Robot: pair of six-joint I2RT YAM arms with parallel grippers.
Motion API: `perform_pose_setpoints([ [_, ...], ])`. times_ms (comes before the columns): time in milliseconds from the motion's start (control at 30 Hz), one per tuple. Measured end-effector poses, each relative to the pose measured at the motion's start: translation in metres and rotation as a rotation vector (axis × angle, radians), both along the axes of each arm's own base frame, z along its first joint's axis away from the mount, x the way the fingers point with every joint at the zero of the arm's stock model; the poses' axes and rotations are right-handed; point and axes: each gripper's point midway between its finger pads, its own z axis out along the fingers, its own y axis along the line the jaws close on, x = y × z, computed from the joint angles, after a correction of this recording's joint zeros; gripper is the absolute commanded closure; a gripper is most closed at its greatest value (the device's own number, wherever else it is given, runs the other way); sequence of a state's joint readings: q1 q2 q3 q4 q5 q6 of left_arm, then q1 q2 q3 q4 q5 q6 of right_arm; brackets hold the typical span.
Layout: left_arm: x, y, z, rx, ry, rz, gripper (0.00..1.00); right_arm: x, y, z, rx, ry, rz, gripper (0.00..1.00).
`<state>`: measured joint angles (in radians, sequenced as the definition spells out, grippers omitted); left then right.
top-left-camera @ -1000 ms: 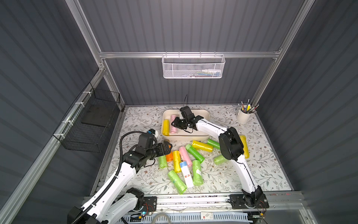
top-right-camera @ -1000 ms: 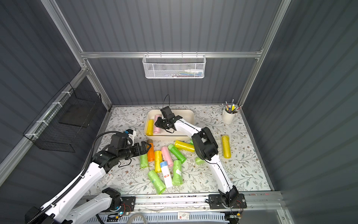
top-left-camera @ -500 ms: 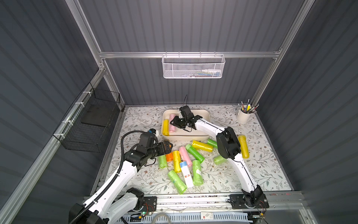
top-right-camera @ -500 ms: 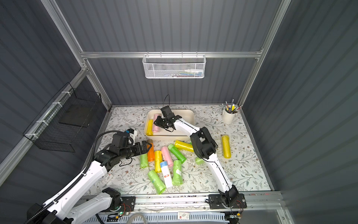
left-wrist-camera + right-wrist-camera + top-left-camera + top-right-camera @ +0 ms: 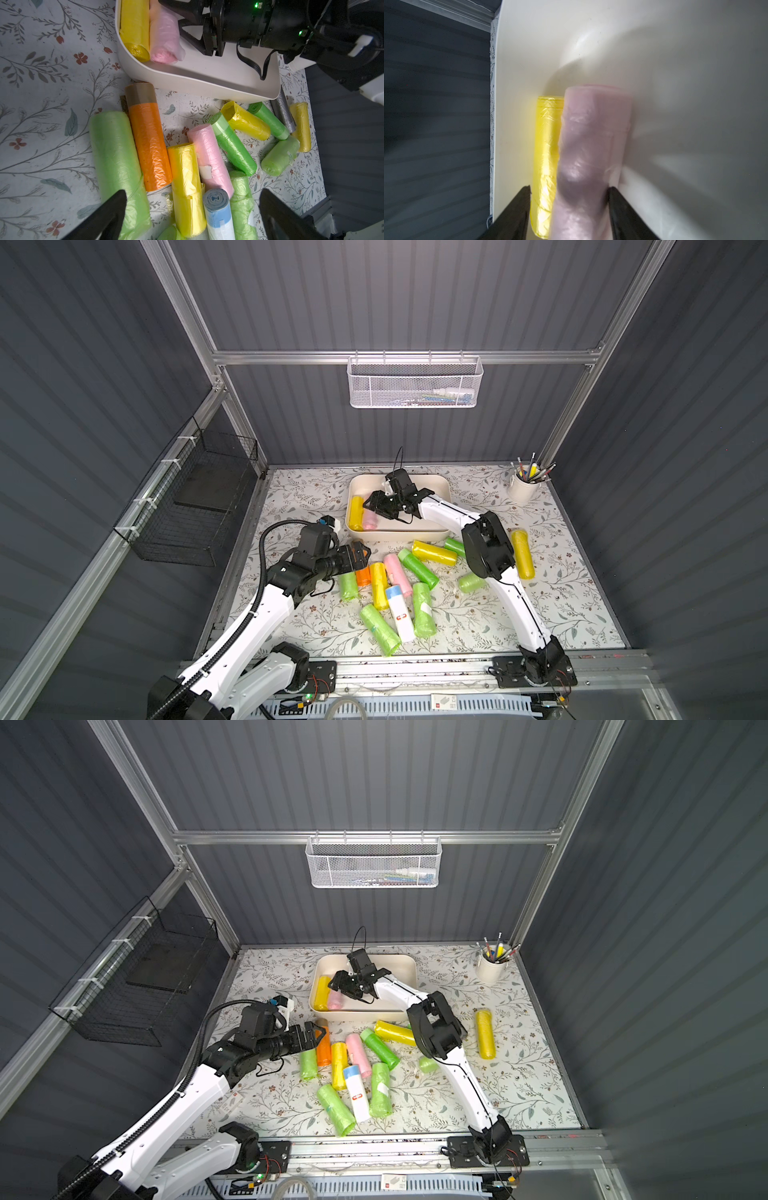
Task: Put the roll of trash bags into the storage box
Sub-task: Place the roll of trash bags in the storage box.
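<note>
Right gripper (image 5: 569,188) sits low inside the box (image 5: 432,477), at its left end. Its fingers (image 5: 517,207) are apart and straddle the pink roll (image 5: 587,155). In the right wrist view we see a clear gap on one side. The other finger is at the roll's edge, and we can't tell if it touches. We read this as no clamp. The roll is blurred in that view.

In the left wrist view the pink roll (image 5: 164,35) lies flat on the box floor, parallel to and touching the yellow roll (image 5: 134,27). The yellow roll lies between it and the box's left wall. The box sits mid-table (image 5: 561,593), toward the back wall.

Left gripper (image 5: 193,193) hangs over the loose rolls just in front of the box. Its fingers are wide apart with nothing gripped. Under it we see a green roll (image 5: 118,155) beside an orange roll (image 5: 149,141), touching along their lengths. More loose rolls in yellow, pink, green and white-blue are crowded next to them. A lone yellow roll (image 5: 522,553) lies apart to the right.

The pen cup (image 5: 524,489) stands in the far right corner. A mesh basket (image 5: 415,385) hangs on the back wall and a black basket (image 5: 195,497) on the left wall.
</note>
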<state>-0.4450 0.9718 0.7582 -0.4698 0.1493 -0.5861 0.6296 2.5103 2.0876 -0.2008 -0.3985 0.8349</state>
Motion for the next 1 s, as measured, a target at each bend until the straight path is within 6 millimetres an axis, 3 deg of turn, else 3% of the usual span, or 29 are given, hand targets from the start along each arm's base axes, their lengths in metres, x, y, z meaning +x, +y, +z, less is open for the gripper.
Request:
perform_pose_setpoints([
  [300, -0.001, 0.001, 0.005, -0.007, -0.016, 0.001, 0.00, -0.006, -0.020, 0.015, -0.014, -0.012, -0.019, 0.17],
  [633, -0.007, 0.009, 0.010, 0.008, -0.033, 0.023, 0.00, -0.012, -0.047, 0.086, -0.033, -0.148, -0.092, 0.01],
  [1000, -0.011, 0.026, 0.021, 0.068, -0.036, 0.080, 0.00, -0.048, -0.104, 0.163, -0.081, -0.307, -0.196, 0.01],
])
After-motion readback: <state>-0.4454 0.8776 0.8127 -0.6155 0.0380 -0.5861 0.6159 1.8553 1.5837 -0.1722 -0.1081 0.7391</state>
